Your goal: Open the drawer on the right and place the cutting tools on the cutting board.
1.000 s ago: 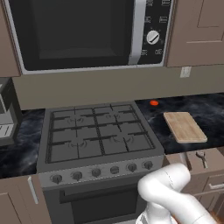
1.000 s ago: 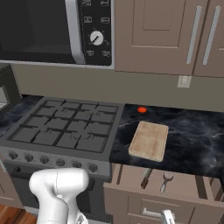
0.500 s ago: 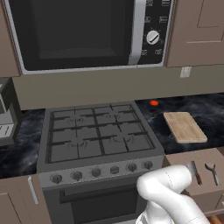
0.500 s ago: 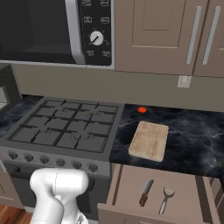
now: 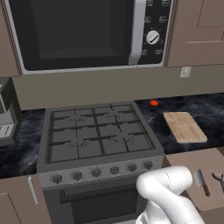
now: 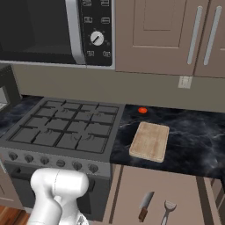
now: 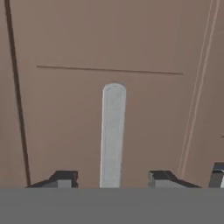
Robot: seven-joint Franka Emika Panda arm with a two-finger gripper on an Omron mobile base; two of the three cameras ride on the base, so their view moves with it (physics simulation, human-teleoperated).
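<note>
1. Left base view: the arm (image 5: 168,197) rises from the lower right, its white elbow bent in front of the stove (image 5: 98,140) and its forearm running down out of the bottom edge. The drawer (image 5: 199,168) stands pulled out below the counter (image 5: 210,111), to the right of the stove. In it lie the knife (image 5: 201,182), blade pointing away from the camera, and just to its right a thin grey tool (image 5: 218,179) cut by the frame edge. The board (image 5: 184,126) lies flat on the counter behind the drawer, with a small red thing (image 5: 153,103) near the wall to its left. A microwave (image 5: 87,33) hangs above the stove.

2. Right base view: the arm's white elbow sits at the lower left, in front of the stove's knobs, and bends downward. The drawer's floor shows the knife and the tool side by side, apart from each other, both with handles toward the camera. The board lies on the counter just behind the drawer, near the stove's right edge.

3. Hand view: the gripper (image 7: 113,179) faces a brown panel with a pale bar handle (image 7: 113,135). The two fingertips (image 7: 63,178) stand apart on either side of the handle's lower end, not pressing it.
</note>
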